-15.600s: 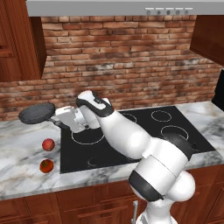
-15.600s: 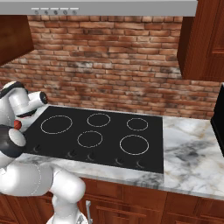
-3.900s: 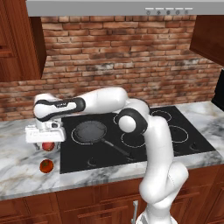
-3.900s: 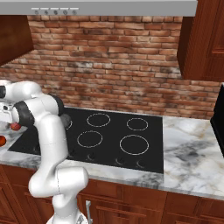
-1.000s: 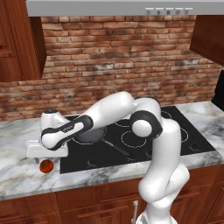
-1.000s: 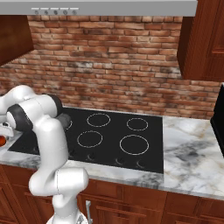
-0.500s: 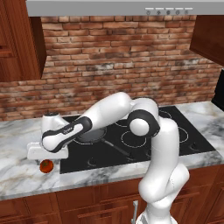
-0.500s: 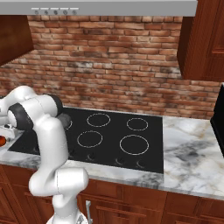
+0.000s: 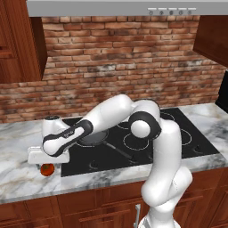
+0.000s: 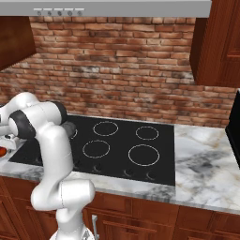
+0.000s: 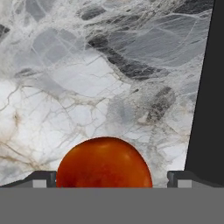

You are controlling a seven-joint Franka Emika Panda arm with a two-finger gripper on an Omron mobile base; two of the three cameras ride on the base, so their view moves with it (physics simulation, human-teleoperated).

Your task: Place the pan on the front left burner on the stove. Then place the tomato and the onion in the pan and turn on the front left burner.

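End effector down low over the counter at the left of the stove, jaws spread wide, nothing gripped. Tomato sits on the marble right between the two finger tips, gap visible only on its right side in the hand view, left finger right up against it. From the left base view the tomato peeks out just under the white hand, beside the stove's left edge. Marble counter all around it, black glass edge of the stove close on one side in the hand view. Pan rests on the stove at its left side, on the front left burner, mostly behind the forearm, black handle pointing toward the front right. Onion: cannot tell where it is. Brick wall behind, wood cabinets above left.
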